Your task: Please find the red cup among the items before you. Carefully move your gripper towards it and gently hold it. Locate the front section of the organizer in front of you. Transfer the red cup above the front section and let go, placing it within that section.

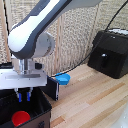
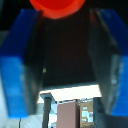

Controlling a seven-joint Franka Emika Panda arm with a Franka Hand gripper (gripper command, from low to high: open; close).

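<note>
The red cup (image 1: 20, 119) sits inside the black organizer (image 1: 44, 106), in the compartment at the lower left of the exterior view; I cannot make out the divider. My gripper (image 1: 23, 96) hangs just above the cup with its two dark-blue fingers apart and holds nothing. In the wrist view the cup (image 2: 55, 7) shows beyond the fingertips, not between them. The blue fingers (image 2: 20, 65) stand wide on both sides of the dark organizer interior, around my gripper (image 2: 62, 30).
A shallow blue bowl (image 1: 63, 78) rests on the wooden table just past the organizer's far wall. A black boxy appliance (image 1: 112, 53) with a handle stands at the exterior view's right. A bamboo screen backs the scene.
</note>
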